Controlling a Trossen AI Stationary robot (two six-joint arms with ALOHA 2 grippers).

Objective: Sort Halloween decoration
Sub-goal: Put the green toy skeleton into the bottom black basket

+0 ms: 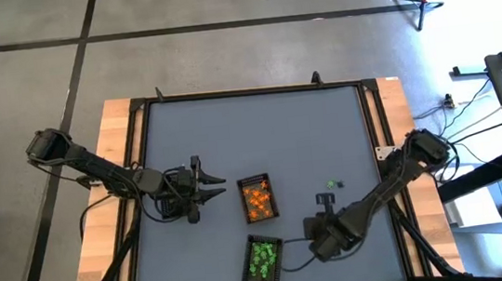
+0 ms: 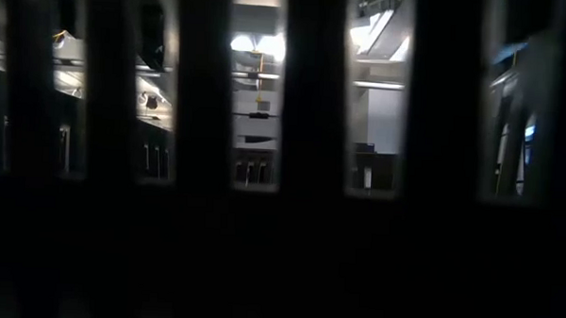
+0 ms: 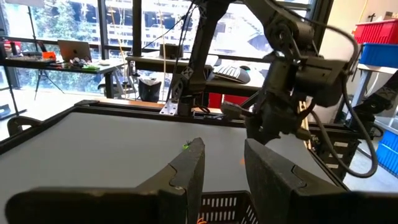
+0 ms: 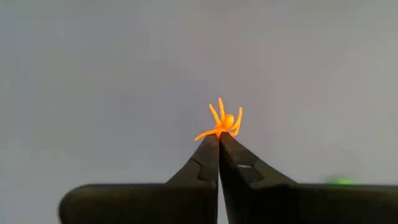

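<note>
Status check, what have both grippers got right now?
Right gripper shut on orange spider above the mat. Left gripper part open, empty, beside orange tray. Nothing in the way.

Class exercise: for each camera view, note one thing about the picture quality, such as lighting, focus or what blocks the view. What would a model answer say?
High view: evenly lit, table shown whole. Low view: nearly black, dark vertical bars against a bright room behind. Left wrist view: bright windows behind, its own fingers looming dark and soft. Right wrist view: orange spider sharp at the right gripper tips, a green blur out of focus.
</note>
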